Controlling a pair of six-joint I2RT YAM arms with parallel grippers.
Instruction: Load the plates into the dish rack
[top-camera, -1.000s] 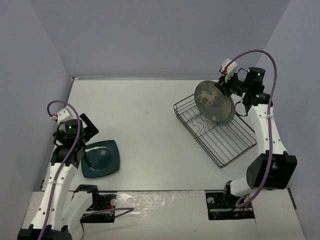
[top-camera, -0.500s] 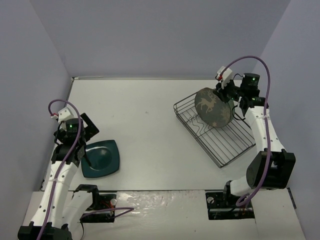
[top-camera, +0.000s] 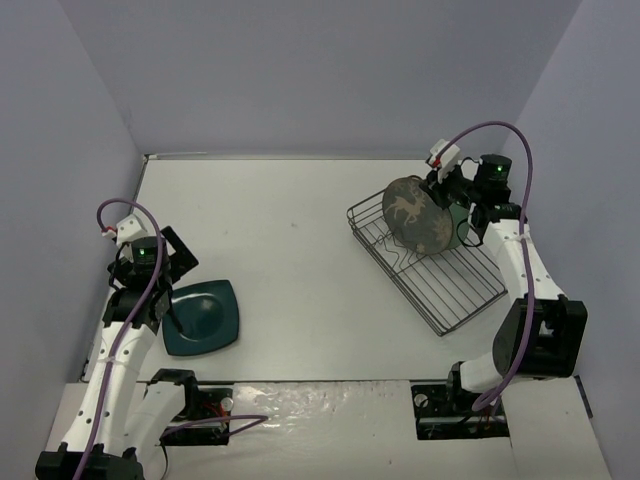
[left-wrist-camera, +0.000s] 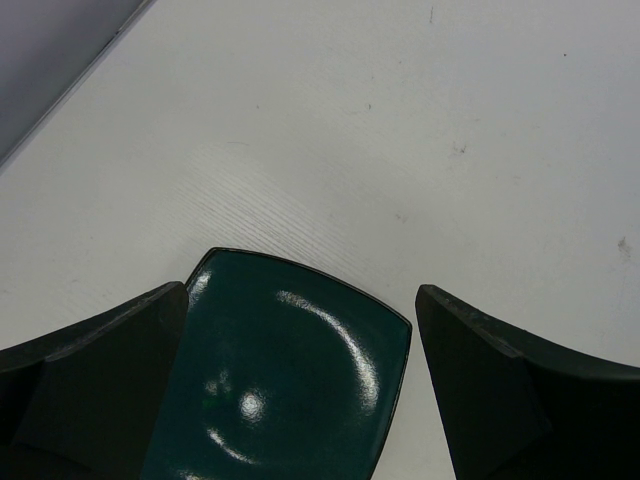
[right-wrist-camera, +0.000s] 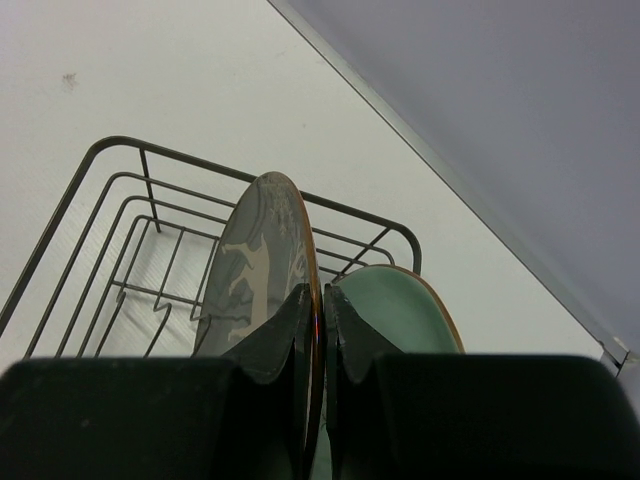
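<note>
— Where's the round grey-brown deer-motif plate (top-camera: 415, 215)?
— Upright at the far end of the black wire dish rack (top-camera: 455, 290), near the white worktop's (top-camera: 300, 230) right edge. The right gripper (right-wrist-camera: 320, 300) is clamped tight on its rim. The round mint-green plate (right-wrist-camera: 400, 310) stands just behind it.
— And the left gripper (left-wrist-camera: 300, 300)?
— Spread wide and empty, above the square dark teal plate (top-camera: 203, 317) by the left edge.

Left arm (top-camera: 122, 345) is tucked in close to its base, left end effector (left-wrist-camera: 302, 330) pointing forward at a downward slant with fingers spread wide. Right arm (top-camera: 522, 262) stretches way forward, right end effector (right-wrist-camera: 320, 325) pinched tight on the deer plate (right-wrist-camera: 255, 265) rim.
</note>
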